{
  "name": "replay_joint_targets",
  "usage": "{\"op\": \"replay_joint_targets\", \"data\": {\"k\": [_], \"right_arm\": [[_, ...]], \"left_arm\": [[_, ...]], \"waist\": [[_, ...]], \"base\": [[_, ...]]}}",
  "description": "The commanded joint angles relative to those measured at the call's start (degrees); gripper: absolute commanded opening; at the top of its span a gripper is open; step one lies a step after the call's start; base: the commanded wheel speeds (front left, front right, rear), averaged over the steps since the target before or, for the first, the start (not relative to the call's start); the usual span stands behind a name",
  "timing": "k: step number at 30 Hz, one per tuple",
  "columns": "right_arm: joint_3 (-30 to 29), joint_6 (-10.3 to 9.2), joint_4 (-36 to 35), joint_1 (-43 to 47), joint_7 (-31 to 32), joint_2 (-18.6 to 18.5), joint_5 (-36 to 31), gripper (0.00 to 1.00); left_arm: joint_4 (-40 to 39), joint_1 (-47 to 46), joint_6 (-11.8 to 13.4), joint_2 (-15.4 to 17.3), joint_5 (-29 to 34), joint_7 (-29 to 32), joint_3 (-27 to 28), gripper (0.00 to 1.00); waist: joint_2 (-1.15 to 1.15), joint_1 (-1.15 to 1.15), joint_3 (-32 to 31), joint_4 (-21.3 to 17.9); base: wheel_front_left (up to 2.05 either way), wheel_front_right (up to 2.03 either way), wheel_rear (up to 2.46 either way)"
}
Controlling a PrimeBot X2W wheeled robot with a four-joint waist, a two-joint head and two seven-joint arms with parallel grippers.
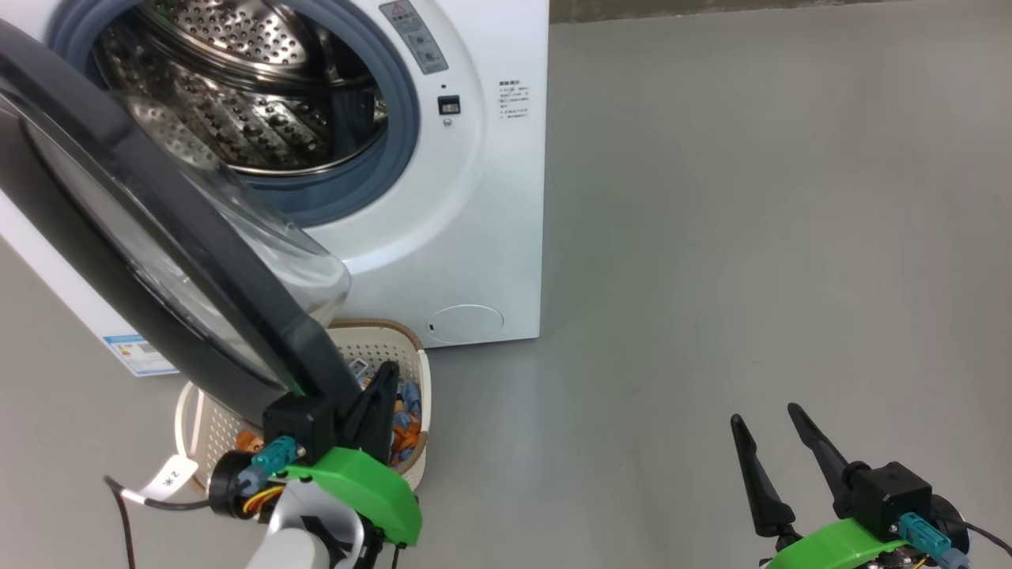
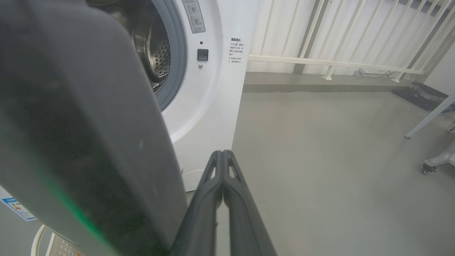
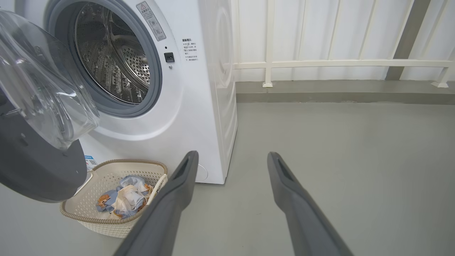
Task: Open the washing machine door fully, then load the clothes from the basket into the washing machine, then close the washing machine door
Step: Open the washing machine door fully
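The washing machine point(image 1: 474, 197) stands at the upper left with its steel drum point(image 1: 253, 95) exposed. The washing machine door point(image 1: 158, 237) hangs open, its black rim swung out over the basket point(image 1: 371, 340). In the basket lie the clothes point(image 1: 407, 431), light-blue and orange. My left gripper point(image 1: 387, 370) is shut with nothing in it, its fingers close along the inner side of the door rim's outer end, above the basket; whether they touch I cannot tell. The left wrist view has the shut left gripper point(image 2: 222, 153) beside the dark rim point(image 2: 89, 142). My right gripper point(image 1: 764, 415) stands open and empty over bare floor, far right of the machine. In the right wrist view, the right gripper point(image 3: 231, 155) faces the machine point(image 3: 199, 106), the basket point(image 3: 106, 222) and the clothes point(image 3: 124, 199).
Grey floor point(image 1: 751, 197) stretches to the right of the machine. A white railing point(image 3: 337, 64) and a low kerb run along the back wall. A table leg point(image 2: 430, 119) and a castor point(image 2: 426, 169) stand far right. A round cap point(image 1: 466, 324) marks the machine's lower corner.
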Motion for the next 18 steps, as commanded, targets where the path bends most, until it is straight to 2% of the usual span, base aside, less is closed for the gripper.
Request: {"op": "replay_joint_targets", "data": {"k": [1, 18], "right_arm": [[1.8, 0.09, -1.2, -1.7, -0.4, -0.1, 0.3, 1.0], [3.0, 0.09, -0.8, -0.3, 0.2, -0.1, 0.6, 1.0]], "left_arm": [[-0.7, -2.3, 0.8, 1.2, -0.4, -0.7, 2.4, 0.0], [-0.5, -0.3, 1.5, 1.8, -1.1, -1.2, 1.8, 0.0]], "waist": [[0.0, 0.0, -0.1, 0.3], [0.0, 0.0, -3.3, 6.8]], "base": [[0.0, 0.0, 0.0], [0.0, 0.0, 0.0]]}}
